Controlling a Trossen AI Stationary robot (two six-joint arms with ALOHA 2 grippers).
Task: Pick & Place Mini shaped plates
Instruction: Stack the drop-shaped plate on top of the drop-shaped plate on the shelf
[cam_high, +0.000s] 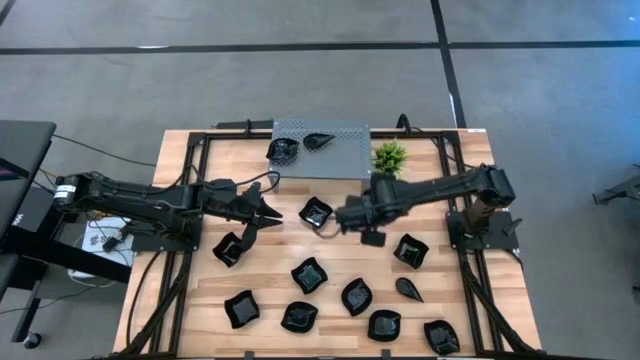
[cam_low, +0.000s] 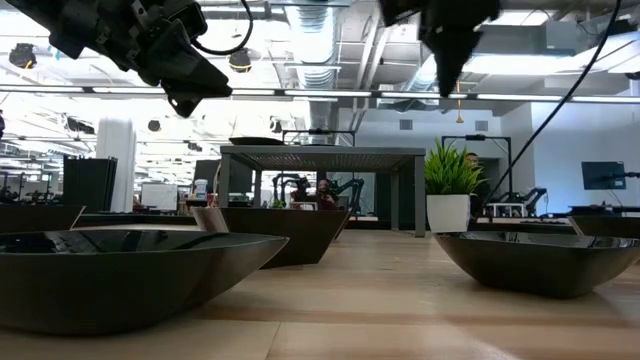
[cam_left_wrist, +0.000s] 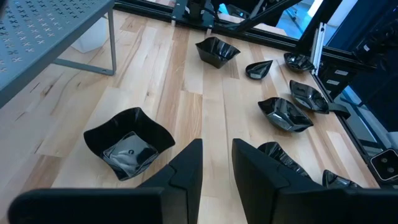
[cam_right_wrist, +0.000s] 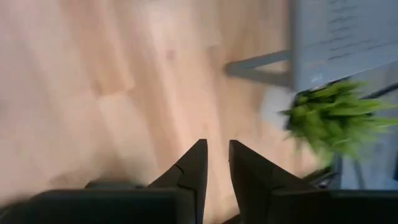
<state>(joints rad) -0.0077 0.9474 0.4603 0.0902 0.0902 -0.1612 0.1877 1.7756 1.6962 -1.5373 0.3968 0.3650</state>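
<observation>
— So, where do the mini shaped plates (cam_high: 308, 275) sit?

— Mostly across the near half of the wooden worktop (cam_high: 180, 160), spread out and apart from one another. Two more rest on top of the grey perforated stand (cam_high: 340, 150) at the far edge: a rounded one (cam_high: 283, 149) and a leaf-shaped one (cam_high: 319, 140) beside it. A small green plant (cam_high: 389, 156) stands just right of the stand.

— And the left tool (cam_high: 270, 215)?

— It hangs above the worktop left of centre, holding nothing. Its two dark fingers (cam_left_wrist: 186, 171) stand a little apart with bare wood showing through the gap. A wavy-edged square plate (cam_left_wrist: 129, 143) lies just beside and ahead of it in the left wrist view, untouched. Another square plate (cam_high: 231, 249) lies near it in the high view.

— The right tool (cam_high: 345, 216)?

— It is raised over the middle of the worktop, close to the square plate (cam_high: 316, 212) there. Its fingers (cam_right_wrist: 191, 168) show a narrow gap with only wood between them, nothing gripped. The plant and a leg of the stand appear beyond it.

— Anything from table height?

— Large dark plate rims in the foreground, both arms overhead, the stand and plant behind.
</observation>
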